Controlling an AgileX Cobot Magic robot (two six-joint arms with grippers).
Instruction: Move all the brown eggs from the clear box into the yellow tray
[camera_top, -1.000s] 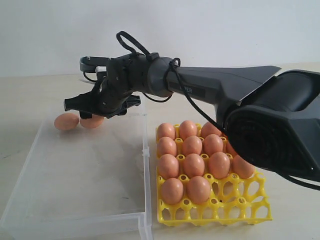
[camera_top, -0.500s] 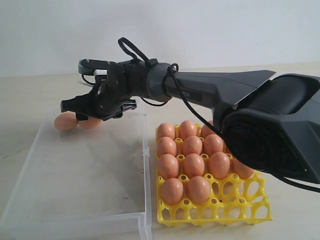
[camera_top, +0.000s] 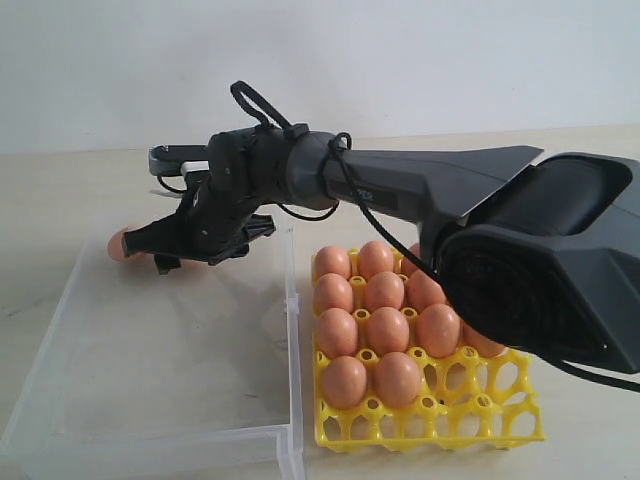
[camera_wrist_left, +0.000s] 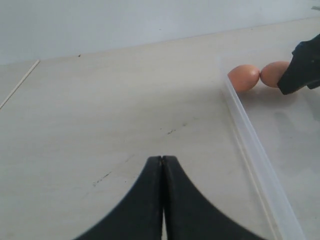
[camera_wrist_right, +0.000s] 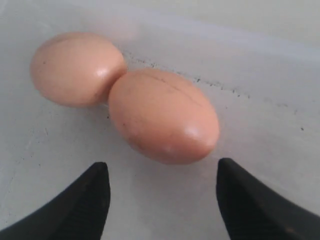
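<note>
The right arm stretches low across to the box's far corner. The right gripper is spread wide, unclenched, either side of one egg touching a second egg. Other eggs sit in the tray. The left gripper, clenched, hangs over the desk.

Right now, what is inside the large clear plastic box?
Two touching oval brown eggs lie in its far corner. From outside, the open black right tool covers one egg almost entirely.
</note>
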